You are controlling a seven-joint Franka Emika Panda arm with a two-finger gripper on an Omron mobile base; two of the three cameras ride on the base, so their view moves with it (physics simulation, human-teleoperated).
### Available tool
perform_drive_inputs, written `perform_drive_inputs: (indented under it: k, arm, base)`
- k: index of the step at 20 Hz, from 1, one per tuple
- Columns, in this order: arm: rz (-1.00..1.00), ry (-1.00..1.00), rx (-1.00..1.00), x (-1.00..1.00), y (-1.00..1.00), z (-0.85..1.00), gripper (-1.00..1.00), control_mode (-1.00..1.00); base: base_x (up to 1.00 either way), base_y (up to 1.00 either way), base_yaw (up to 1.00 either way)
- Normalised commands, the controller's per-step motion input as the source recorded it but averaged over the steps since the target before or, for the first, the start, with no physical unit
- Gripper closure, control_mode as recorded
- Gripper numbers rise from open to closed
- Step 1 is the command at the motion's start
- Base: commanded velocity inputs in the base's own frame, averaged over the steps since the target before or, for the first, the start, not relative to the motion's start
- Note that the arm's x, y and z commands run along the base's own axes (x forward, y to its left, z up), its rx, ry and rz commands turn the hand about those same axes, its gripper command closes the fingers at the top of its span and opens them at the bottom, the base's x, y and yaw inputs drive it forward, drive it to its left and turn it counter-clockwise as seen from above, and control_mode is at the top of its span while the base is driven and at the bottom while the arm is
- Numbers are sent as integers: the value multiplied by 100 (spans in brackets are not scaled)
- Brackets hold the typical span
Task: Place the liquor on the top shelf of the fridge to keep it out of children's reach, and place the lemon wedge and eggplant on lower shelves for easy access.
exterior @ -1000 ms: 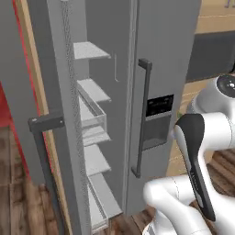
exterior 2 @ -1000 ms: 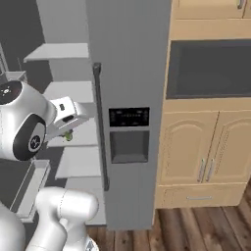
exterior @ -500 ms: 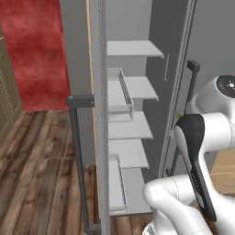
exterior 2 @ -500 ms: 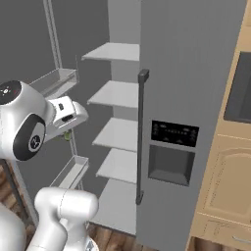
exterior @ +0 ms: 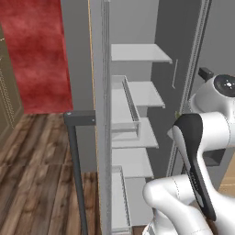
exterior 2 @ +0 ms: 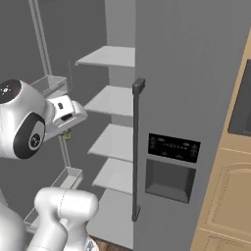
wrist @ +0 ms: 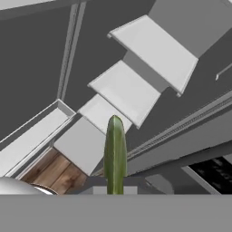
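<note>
Your pincer [wrist: 115, 192] grips the lemon wedge [wrist: 115, 154] (bottom centre, hand view); the fridge [exterior 2: 186, 98] shelves [wrist: 152, 47] fan toward upper right.

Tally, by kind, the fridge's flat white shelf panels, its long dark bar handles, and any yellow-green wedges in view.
Flat white shelf panels: 4
Long dark bar handles: 2
Yellow-green lemon wedge: 1
Total: 7
</note>
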Motion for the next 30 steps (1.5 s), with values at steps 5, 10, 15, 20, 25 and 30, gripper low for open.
perform_drive_inputs:
  k: [5, 10, 15, 20, 25, 30]
  arm:
    - [0, 0, 0, 0, 0, 0, 100, 100]
    - [0, 0, 0, 0, 0, 0, 100, 100]
    - [0, -11, 1, 20, 0, -1, 100, -100]
    - [0, -15, 6, 50, 0, -11, 100, -100]
    - [0, -12, 8, 60, 0, -20, 100, -100]
    - [0, -3, 7, 68, 0, -9, 100, -100]
  base:
    - [26, 5, 0]
    - [16, 0, 0]
    - [10, 0, 0]
    - [0, 0, 0]
    - [0, 0, 0]
    - [0, 0, 0]
